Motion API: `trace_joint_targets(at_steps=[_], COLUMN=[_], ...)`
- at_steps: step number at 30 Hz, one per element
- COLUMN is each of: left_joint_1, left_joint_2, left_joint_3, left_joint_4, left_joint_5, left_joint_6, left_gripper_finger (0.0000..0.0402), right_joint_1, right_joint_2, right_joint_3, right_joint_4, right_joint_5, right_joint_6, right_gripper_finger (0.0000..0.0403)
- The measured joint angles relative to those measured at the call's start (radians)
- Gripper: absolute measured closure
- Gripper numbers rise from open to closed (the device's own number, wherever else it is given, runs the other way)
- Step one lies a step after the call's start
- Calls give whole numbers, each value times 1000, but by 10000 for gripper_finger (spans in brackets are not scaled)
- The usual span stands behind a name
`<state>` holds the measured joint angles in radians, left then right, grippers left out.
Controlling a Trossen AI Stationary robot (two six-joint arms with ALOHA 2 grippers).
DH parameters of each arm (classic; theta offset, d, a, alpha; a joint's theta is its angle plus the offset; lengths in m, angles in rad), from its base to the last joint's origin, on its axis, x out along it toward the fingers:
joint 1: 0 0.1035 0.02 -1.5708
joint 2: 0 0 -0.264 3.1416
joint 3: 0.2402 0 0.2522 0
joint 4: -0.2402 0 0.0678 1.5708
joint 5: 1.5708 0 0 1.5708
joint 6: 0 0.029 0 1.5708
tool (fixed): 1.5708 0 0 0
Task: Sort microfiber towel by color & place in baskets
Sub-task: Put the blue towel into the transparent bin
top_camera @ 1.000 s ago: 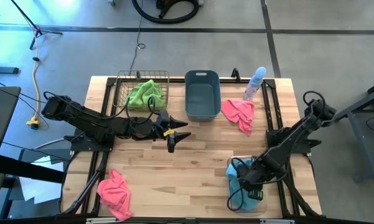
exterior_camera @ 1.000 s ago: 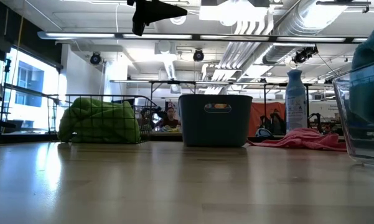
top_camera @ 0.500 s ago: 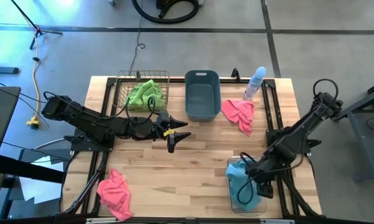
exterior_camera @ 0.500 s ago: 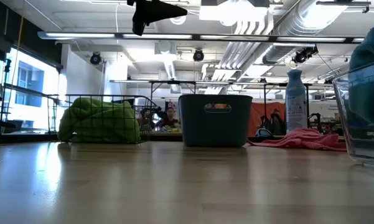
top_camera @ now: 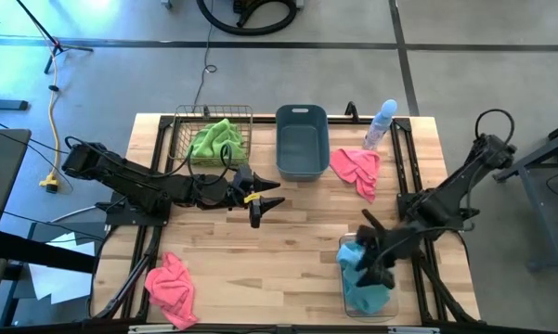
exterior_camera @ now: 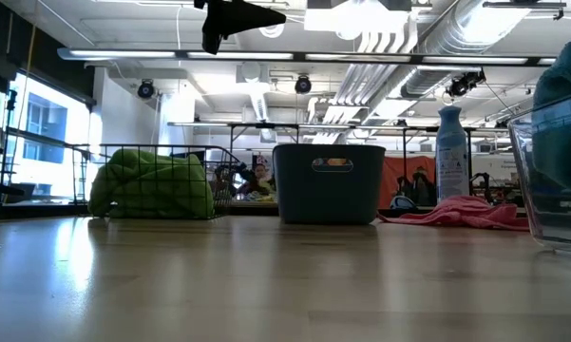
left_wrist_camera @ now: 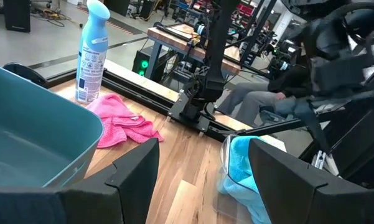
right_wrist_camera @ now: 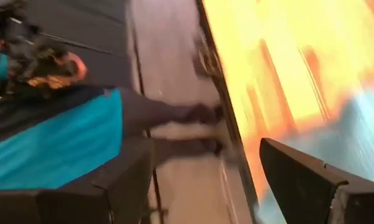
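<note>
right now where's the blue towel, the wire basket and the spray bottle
blue towel (top_camera: 357, 278): high view, on the bunched cloth inside the clear bin.
wire basket (top_camera: 180, 136): high view, on its left mesh wall beside the green cloth.
spray bottle (top_camera: 381, 124): high view, on the bottle's pale body.

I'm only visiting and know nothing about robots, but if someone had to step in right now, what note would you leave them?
Left pincer: open, empty, hanging above the table's middle.
Right pincer: open, empty, just above the clear bin.
Done: green towel is in the wire basket; blue towel is in the clear bin.
Left: two pink towels lie on the table, one beside the grey-blue tub, one at the near left corner. The tub looks empty, so both probably go there.
The spray bottle by the far pink towel is not part of the sorting.
</note>
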<state>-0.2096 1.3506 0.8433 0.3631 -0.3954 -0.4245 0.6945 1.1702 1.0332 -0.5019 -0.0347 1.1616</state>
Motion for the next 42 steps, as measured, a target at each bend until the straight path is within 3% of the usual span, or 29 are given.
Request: trace_joint_targets(at_steps=[3, 6, 8, 11, 13, 25, 31, 42], left_joint_1=[0, 0, 0, 0, 0, 0, 0, 0], left_joint_2=[0, 0, 0, 0, 0, 0, 0, 0], left_joint_3=[0, 0, 0, 0, 0, 0, 0, 0], left_joint_4=[0, 0, 0, 0, 0, -3, -4, -5], left_joint_5=[0, 0, 0, 0, 0, -5, -10, -13], left_joint_6=[1, 2, 10, 11, 10, 7, 7, 6], left_gripper_finger=[167, 167, 167, 167, 167, 167, 167, 167], right_joint_1=[-45, -80, -92, -105, -115, -125, -107, -23], right_joint_2=[49, 82, 88, 79, 70, 134, 136, 231], right_joint_3=[0, 0, 0, 0, 0, 0, 0, 0], right_joint_4=[85, 49, -17, -79, -93, -335, -424, -440], right_joint_5=[-23, -107, -151, -163, -155, -48, -44, -55], right_joint_6=[-123, -194, -219, -254, -274, -341, -354, -352], right_gripper_finger=[128, 171, 227, 348, 385, 402, 402, 403])
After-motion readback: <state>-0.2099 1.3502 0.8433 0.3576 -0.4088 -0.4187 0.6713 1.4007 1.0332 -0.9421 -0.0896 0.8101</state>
